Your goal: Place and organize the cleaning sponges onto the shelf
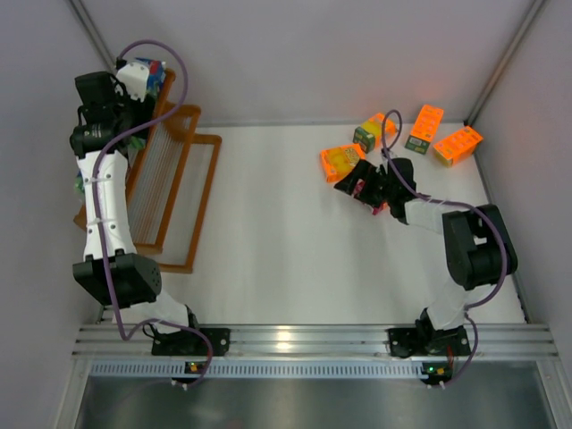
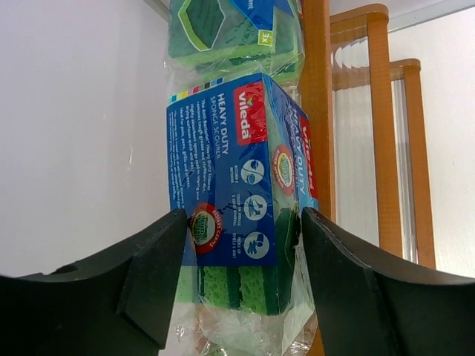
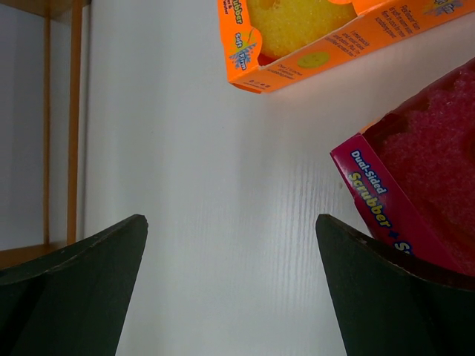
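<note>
— Left half of table (image 1: 286,250)?
— Shelf (image 1: 213,179), lengthwise against the left wall. At its far end, wall side: held pack (image 2: 237,200) between the fingers of the left gripper (image 2: 243,222). Rear pack (image 2: 230,30) directly beyond, touching.
— Right half?
— Far right corner, on the table: front pack (image 1: 342,162) nearest the centre. Back-left pack (image 1: 374,131) just behind it. Back-middle pack (image 1: 425,128) and corner pack (image 1: 458,144) further right, apart. Right gripper (image 3: 230,222) just before front pack, side pack (image 3: 423,193) close beside one finger.
</note>
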Action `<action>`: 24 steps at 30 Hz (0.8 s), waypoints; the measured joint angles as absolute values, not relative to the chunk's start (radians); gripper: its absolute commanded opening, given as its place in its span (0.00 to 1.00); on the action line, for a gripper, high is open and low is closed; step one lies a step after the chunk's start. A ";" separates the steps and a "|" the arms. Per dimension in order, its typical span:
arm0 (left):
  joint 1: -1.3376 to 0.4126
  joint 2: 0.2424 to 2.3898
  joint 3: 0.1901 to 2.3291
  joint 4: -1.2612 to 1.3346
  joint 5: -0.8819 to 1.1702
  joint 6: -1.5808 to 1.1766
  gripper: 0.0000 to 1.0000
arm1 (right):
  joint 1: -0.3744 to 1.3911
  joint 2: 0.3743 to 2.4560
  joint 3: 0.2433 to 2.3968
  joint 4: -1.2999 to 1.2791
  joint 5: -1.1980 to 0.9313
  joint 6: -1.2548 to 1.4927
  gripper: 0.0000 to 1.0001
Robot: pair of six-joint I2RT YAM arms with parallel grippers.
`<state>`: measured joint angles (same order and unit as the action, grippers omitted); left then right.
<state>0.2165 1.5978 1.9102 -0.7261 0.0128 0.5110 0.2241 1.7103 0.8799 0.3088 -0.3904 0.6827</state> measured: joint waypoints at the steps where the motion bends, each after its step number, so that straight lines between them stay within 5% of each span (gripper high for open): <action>1: 0.216 1.598 1.910 -0.726 0.015 0.511 0.75 | 0.224 1.713 0.880 0.310 -0.390 0.685 1.00; 7: 0.217 1.597 1.920 -0.727 0.034 0.495 0.98 | 0.224 1.715 0.881 0.310 -0.392 0.684 0.99; 19: 0.214 1.514 2.236 -0.714 0.143 0.175 0.98 | 0.224 1.613 0.955 0.204 -0.326 0.636 0.99; 24: 0.028 1.441 2.223 -0.673 0.154 0.006 0.98 | 0.188 1.509 1.097 0.049 -0.181 0.573 0.99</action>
<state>0.0280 1.4414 2.2234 -0.6731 0.1543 0.0055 0.1883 1.5085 1.0966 0.0494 -0.1810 0.5728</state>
